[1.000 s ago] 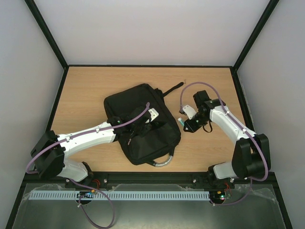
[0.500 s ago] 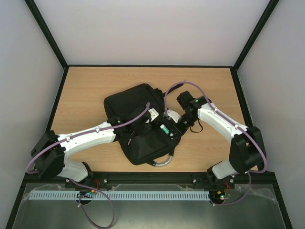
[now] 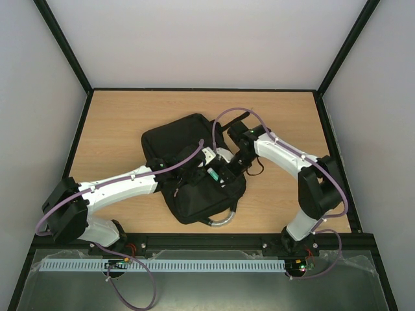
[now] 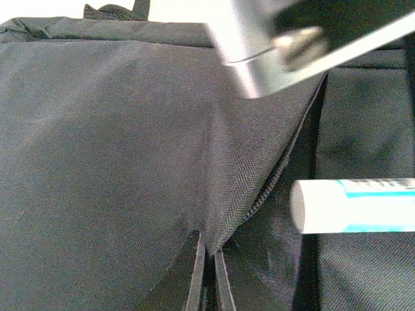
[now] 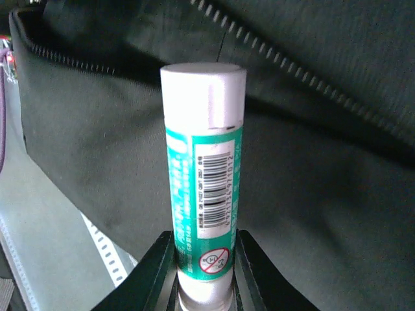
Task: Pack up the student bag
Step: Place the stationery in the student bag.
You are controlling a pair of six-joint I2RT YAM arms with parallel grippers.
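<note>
Large black soft fabric student bag (image 3: 175,136) lies mid light wooden counter (image 3: 117,123). Left tool (image 4: 207,282) seems clamped on fold of bag fabric, tenting flap beside zipper edge (image 4: 279,181); view too close for certainty. Right tool (image 5: 204,295) grips base of white glue stick with teal label (image 5: 204,188), cap leading, over bag mouth. Judgement: hold flap lifted, aim cap into dark gap past zipper teeth, push stick well inside before letting go. Shallow release risks roll-out onto counter.
</note>
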